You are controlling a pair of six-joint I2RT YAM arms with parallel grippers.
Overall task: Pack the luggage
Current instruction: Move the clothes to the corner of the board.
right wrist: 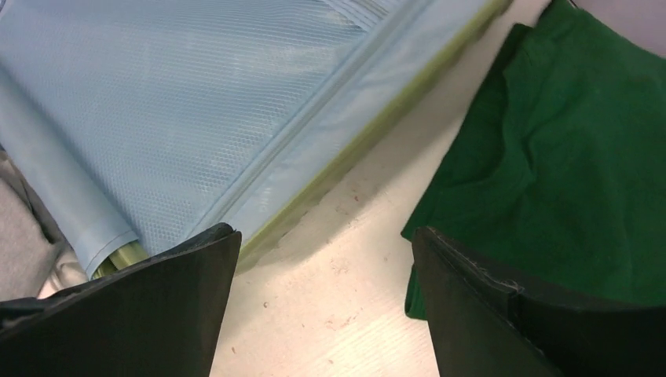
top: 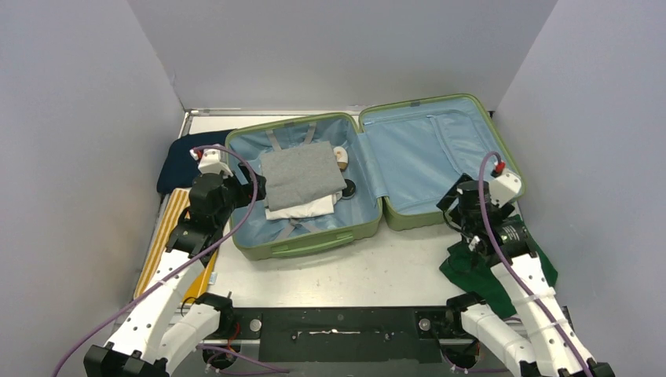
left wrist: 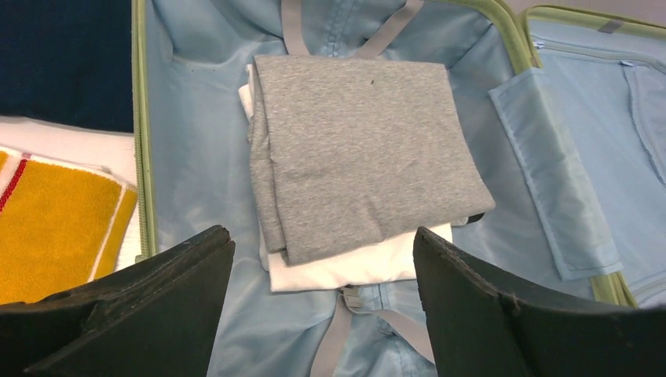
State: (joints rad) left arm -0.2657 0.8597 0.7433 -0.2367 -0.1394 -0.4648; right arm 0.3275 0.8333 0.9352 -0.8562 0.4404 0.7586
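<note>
At the far left, a dark navy cloth (top: 179, 161) is lying against the grey wall (top: 78, 118), with a fuzzy yellow towel (top: 169, 236) edged in red and white stripes stretching along the pale, scuffed worktop (top: 353, 275) just below it.

The left tool (left wrist: 322, 243) is hanging over the left half of the luggage (top: 314, 239), its dark fingers (left wrist: 157, 298) spread wide and gripping nothing.

The luggage – a light-green hard shell with a smooth light-blue lining – is lying open flat at the middle of the worktop, both halves facing up. In its left half a folded grey knit cloth (left wrist: 361, 149) is resting on a white folded cloth (left wrist: 353, 271), with grey straps (left wrist: 345, 330) running out from beneath them. Beside the hinge two small things are sitting, one pale and one dark; they are too small to identify.

The right half is showing a mesh-textured blue panel (right wrist: 196, 102).

The right tool (right wrist: 326, 243) is hovering over bare worktop between the luggage's front edge and a crumpled dark-green cloth (right wrist: 565, 157) – released, fingers apart, nothing between them.

Plain grey walls are enclosing the worktop on three sides.
</note>
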